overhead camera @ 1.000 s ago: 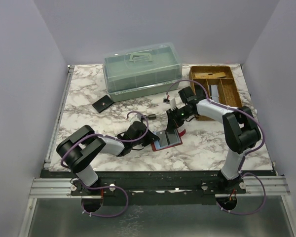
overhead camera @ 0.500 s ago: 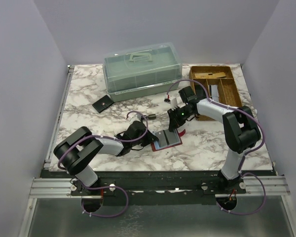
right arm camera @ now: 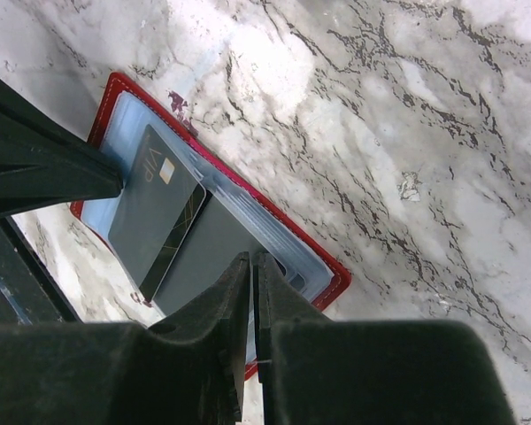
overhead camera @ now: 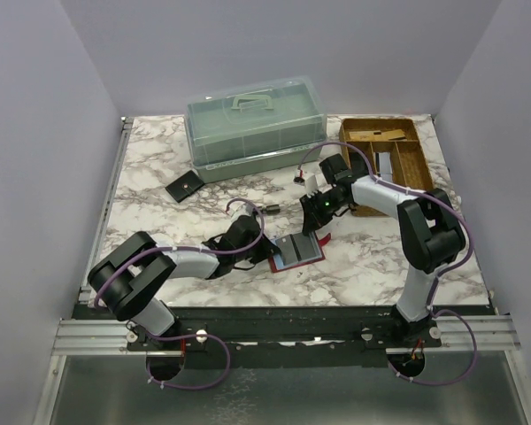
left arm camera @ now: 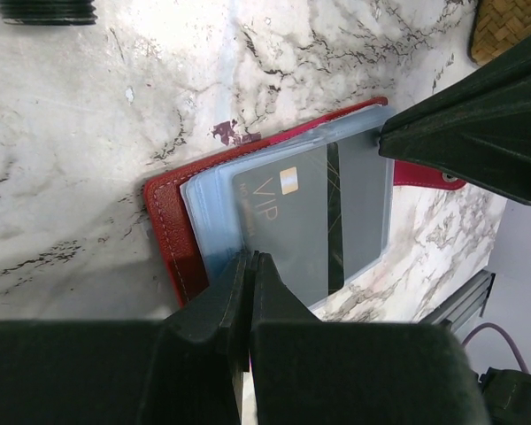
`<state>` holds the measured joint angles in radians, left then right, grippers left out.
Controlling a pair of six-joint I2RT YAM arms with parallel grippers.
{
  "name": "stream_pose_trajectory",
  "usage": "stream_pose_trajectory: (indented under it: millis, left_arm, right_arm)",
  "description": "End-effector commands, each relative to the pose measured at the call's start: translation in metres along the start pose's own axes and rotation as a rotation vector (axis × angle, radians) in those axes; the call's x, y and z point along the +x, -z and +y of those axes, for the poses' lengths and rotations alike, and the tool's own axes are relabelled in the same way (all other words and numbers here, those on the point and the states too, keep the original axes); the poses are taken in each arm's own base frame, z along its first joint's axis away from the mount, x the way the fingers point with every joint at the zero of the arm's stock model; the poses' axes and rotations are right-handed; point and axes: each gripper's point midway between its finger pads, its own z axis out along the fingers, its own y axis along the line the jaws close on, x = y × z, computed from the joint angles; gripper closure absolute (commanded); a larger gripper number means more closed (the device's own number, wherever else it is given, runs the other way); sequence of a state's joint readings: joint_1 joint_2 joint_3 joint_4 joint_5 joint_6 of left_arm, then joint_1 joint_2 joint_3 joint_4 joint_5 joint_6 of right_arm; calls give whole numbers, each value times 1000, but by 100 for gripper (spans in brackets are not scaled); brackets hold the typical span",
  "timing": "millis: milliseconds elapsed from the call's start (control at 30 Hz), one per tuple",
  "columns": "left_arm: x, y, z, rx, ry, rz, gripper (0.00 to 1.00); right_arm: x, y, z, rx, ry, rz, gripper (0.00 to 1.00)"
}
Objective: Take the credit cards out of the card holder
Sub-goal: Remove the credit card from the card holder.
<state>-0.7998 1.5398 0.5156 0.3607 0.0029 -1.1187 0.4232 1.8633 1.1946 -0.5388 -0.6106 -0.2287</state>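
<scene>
Where the grey VIP card (left arm camera: 292,230) lies in the clear sleeves (left arm camera: 208,221) of the open red holder (left arm camera: 166,226), we see its near edge at the tips of the left pincer (left arm camera: 249,255), which is closed tight. The right pincer (right arm camera: 250,255), only a slit between its jaws, meets the sleeves' far side; the marble table (left arm camera: 88,115) lies beneath both.

The card holder (left arm camera: 164,232) is bright red all round, its sleeves (left arm camera: 209,211) a cloudy pale blue. The card (left arm camera: 288,226) in it is dark grey, with gold VIP lettering, a gold chip, thin gold lines (and one black stripe). The table (overhead camera: 150,177) is white marble veined dark grey; the box (overhead camera: 255,124) pale green, the tray (overhead camera: 424,158) woven tan.
</scene>
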Motion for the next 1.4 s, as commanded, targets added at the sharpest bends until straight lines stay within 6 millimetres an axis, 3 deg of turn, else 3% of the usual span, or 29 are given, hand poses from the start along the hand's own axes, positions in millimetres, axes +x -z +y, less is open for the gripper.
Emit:
stream_pose_trajectory:
  millis: [0,333,667,867,1000,1367]
  left_arm:
    - [14,3,17,-67,-18,74,100]
    - [24,-19,1,-6,3,139,100]
    - [17,-20,-5,11,13,109,96]
    - [22,-24,18,-54,23,100,99]
    - [24,-24,30,-88,28,93,100]
    - [26,-22,49,-139,44,74,100]
  right_arm:
    - [10,-5,-8,10,-20,51,88]
    - [16,-10,-8,2,-31,77,88]
    - [13,-8,-4,-15,-30,70,88]
    - [-3,5,22,-145,-43,-1,85]
    - [-1,5,34,-227,-62,2,79]
    - [8,3,7,-137,-116,21,69]
